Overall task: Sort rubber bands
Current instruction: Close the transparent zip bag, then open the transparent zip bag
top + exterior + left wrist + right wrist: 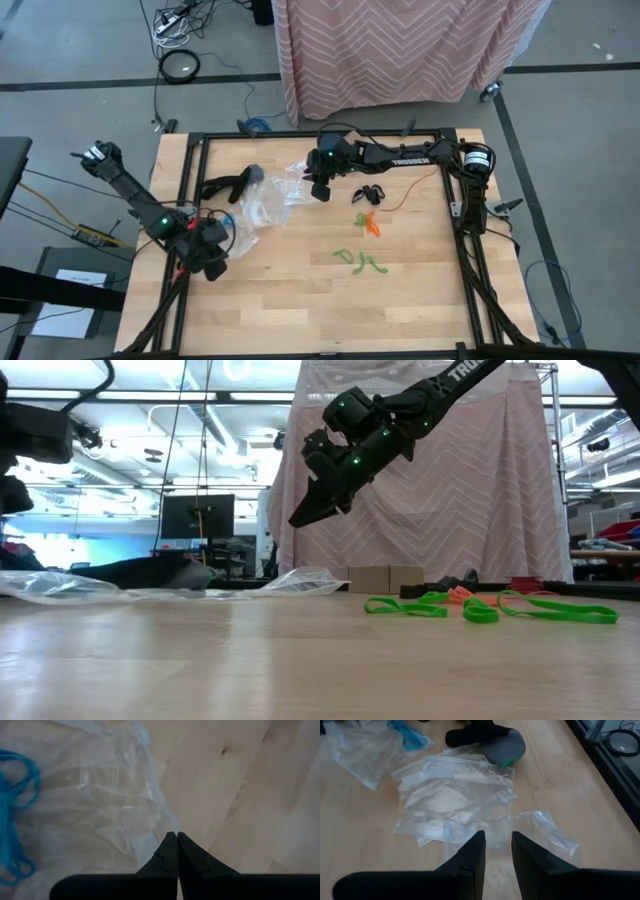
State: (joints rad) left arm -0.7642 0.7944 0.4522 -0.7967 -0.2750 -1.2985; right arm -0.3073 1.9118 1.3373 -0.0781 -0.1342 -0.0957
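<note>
The rubber bands lie loose on the wooden table in little colour groups. In the high view the green rubber bands are thin floppy loops tangled a little right of centre, the orange rubber bands sit just above them, and a pair of black rubber bands lies above those again — each far smaller than a gripper. From the low view the green ones show as flat bright ribbons along the table on the right, with the orange behind them. The blue rubber bands are inside a clear plastic zip bag, at the left edge of the left wrist view, a bunch of thin turquoise strands.

More clear zip bags are heaped left of centre in the high view, beside a black and grey object I can't identify.

The right gripper hangs above the table at upper centre, over the edge of the bags, its fingers a narrow gap apart with nothing between them. White lettering runs along that arm — it starts "TROSSEN". The left gripper is at the lower left, fingers pressed together, tips at the bag's edge.
</note>
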